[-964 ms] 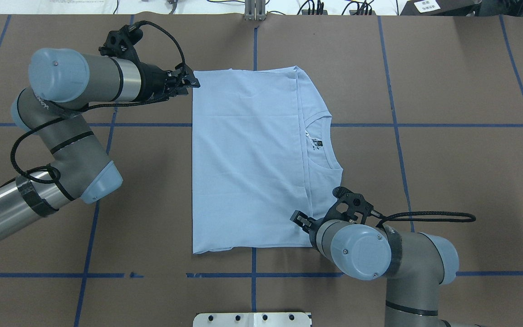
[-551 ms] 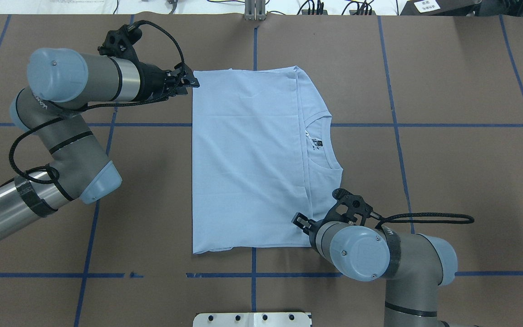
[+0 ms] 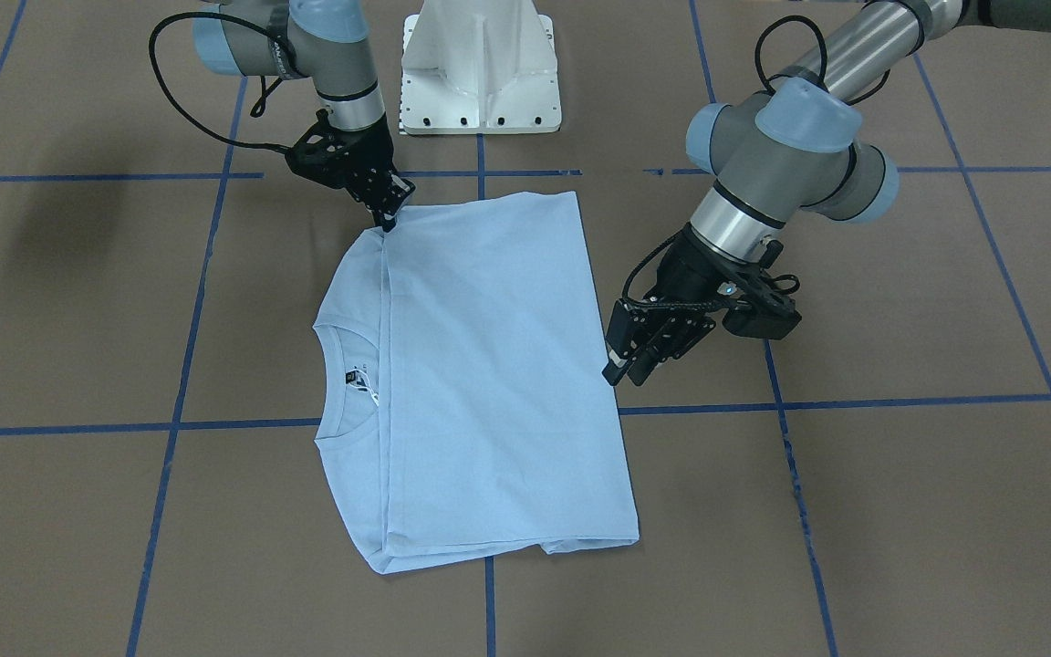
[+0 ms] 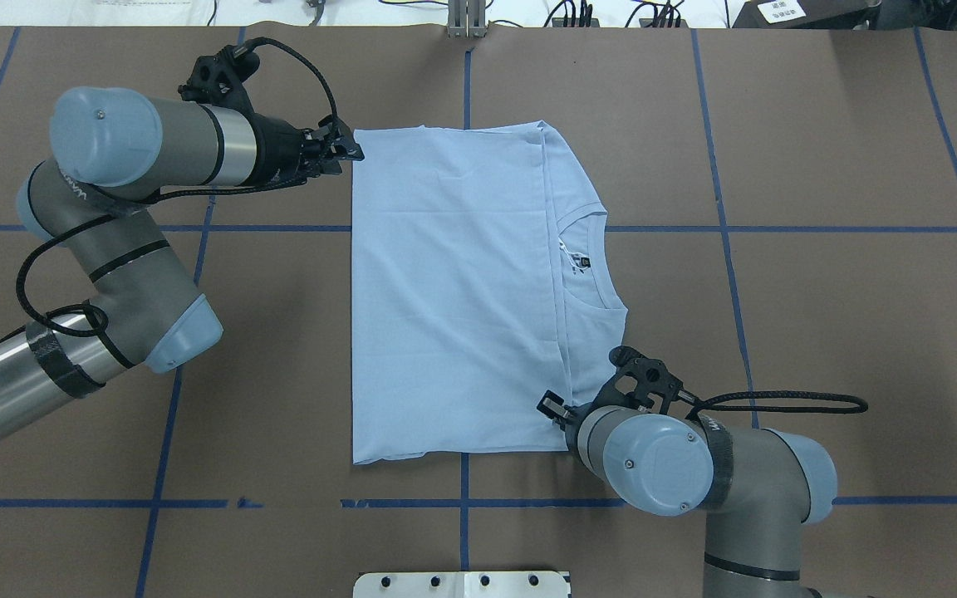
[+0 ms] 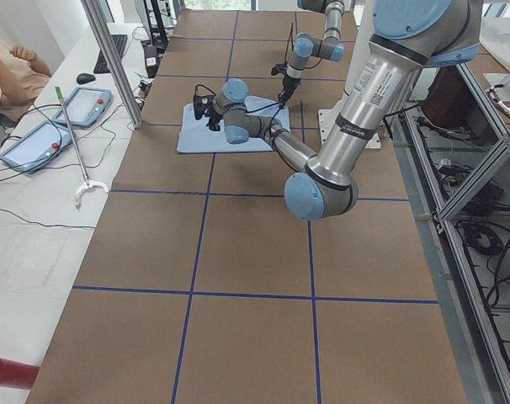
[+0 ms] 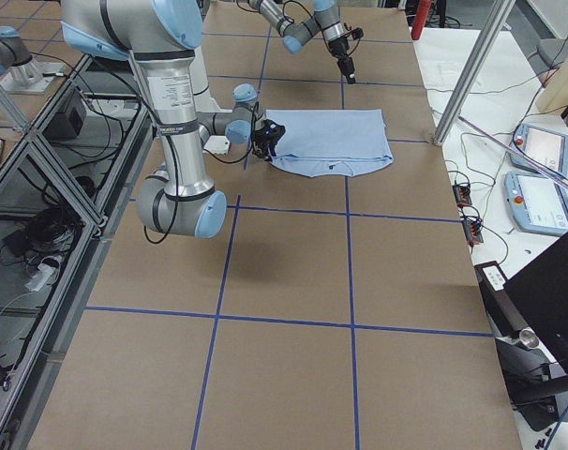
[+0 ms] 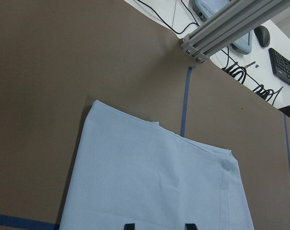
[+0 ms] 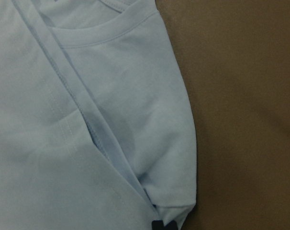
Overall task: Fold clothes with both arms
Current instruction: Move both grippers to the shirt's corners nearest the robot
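The light blue T-shirt [image 4: 453, 291] lies folded flat on the brown table, also in the front view [image 3: 489, 383]. Its collar and dark neck label [image 4: 582, 264] show past the edge of the top layer; the chest print is hidden. My left gripper [image 3: 619, 365] is open and empty, raised beside the shirt's far left corner [image 4: 354, 152]. Its wrist view shows two separated fingertips [image 7: 129, 225] over the cloth [image 7: 154, 182]. My right gripper [image 3: 389, 219] is shut on the shirt's near corner, at the end of the top layer's edge [image 8: 158, 224]. The overhead view shows its fingertips beside the wrist.
The white pedestal base [image 3: 480, 64] stands at the robot's edge of the table. An aluminium post [image 7: 231, 21] rises at the far edge. Blue tape lines cross the tabletop. Tablets and cables lie on the operators' white bench [image 5: 45, 126], where a person sits.
The right arm has shifted only slightly. The left gripper stayed where it was, and the right wrist sank a little toward the near corner. The shirt has not moved.
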Robot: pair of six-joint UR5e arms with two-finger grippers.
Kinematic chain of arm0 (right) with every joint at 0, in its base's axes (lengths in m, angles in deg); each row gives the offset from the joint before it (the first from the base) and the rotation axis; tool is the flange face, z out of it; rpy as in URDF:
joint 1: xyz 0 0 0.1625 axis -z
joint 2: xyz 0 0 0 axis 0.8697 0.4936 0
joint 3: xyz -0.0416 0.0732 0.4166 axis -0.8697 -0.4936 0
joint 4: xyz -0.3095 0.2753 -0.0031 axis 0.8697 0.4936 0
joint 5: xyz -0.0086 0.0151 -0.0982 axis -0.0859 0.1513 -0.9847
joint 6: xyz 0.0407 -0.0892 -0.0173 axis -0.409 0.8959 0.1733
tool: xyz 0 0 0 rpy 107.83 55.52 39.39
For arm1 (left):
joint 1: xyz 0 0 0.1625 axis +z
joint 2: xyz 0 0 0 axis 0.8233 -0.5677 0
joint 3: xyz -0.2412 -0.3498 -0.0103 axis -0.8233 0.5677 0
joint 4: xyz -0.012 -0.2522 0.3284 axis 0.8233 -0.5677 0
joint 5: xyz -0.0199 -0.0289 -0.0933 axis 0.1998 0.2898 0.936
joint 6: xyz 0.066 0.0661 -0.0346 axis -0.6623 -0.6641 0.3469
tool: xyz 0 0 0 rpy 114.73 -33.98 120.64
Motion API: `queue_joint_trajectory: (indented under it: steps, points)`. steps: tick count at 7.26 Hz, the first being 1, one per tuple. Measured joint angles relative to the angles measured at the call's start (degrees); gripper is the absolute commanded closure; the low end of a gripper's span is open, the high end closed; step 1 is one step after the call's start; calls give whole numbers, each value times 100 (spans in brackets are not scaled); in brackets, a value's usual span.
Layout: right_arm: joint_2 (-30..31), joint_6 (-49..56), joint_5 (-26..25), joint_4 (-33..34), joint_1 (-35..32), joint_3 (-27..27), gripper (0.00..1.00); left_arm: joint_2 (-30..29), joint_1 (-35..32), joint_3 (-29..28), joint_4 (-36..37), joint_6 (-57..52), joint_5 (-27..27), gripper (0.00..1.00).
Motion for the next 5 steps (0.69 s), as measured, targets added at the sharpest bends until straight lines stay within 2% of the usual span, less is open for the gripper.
queue_joint_trajectory:
  steps: [3,5]
  points:
    - [1,3,112,4,-20,125,100,0,21,4,14,48,2,54]
    - [59,6,300,41,-53,428,100,159,375,319,170,672,-29,46]
